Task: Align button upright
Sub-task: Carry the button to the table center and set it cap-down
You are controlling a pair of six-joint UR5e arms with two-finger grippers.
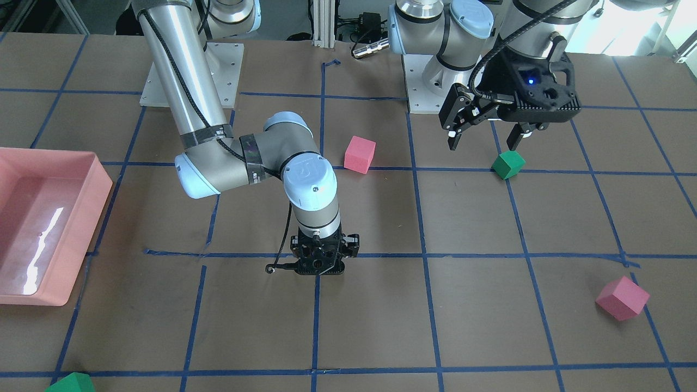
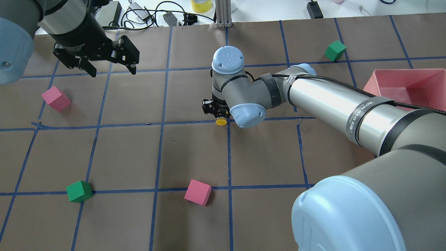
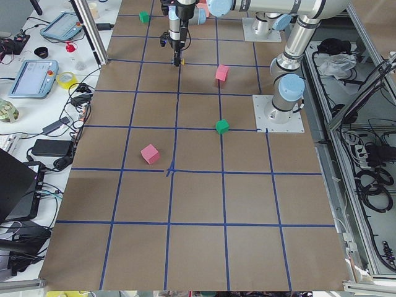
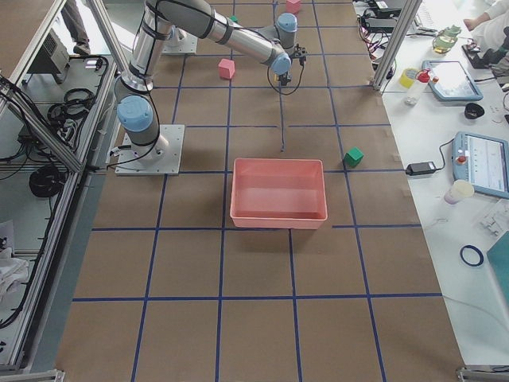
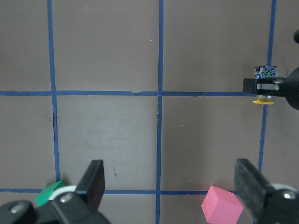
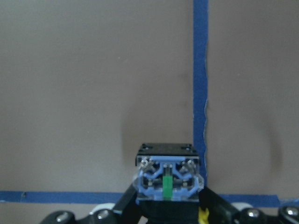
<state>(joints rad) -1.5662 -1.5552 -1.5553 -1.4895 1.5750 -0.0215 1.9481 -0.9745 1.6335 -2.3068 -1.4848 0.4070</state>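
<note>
Between the fingers of the right gripper [image 6: 172, 210], which clamped its black body, the push button [image 6: 167, 179] sat apparently sideways, contacts [image 6: 189, 167] toward the wrist camera, yellow cap [image 2: 221, 122] opposite; a shallow off-centre hold might let it pivot or topple on release.

— Where are we holding the button [image 2: 221, 121]?
— In our right tool [image 2: 218, 115], centrally over the counter [image 2: 264, 157]. Our left tool [image 2: 113, 71] is hanging left of it; the tray [image 2: 400, 75] is sitting far right.

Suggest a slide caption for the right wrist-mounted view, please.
Right hand grips the button, its contact block facing the camera, beside a blue tape line on the brown table.
</note>
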